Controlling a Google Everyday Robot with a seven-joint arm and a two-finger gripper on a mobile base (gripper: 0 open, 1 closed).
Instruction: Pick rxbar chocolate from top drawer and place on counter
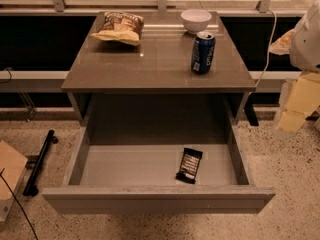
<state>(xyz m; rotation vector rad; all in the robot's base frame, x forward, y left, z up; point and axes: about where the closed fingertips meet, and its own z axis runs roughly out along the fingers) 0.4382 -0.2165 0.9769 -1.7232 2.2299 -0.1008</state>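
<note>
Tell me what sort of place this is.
Probably an office snack station: a counter holding a chip bag, bowl and soda can, an open top drawer with an rxbar chocolate, terrazzo floor. The gripper hangs right of the counter.

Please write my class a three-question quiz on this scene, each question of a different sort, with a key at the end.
1. True or false: the rxbar chocolate lies on the counter.
2. Which item stands nearest the counter's front edge? A: chip bag. B: white bowl. C: blue soda can.
3. In a few words: where is the gripper relative to the top drawer?

Key
1. False. It lies on the open top drawer's floor, right of centre.
2. C.
3. Outside the drawer, at the picture's right edge beside the cabinet, well apart from the bar.
</note>
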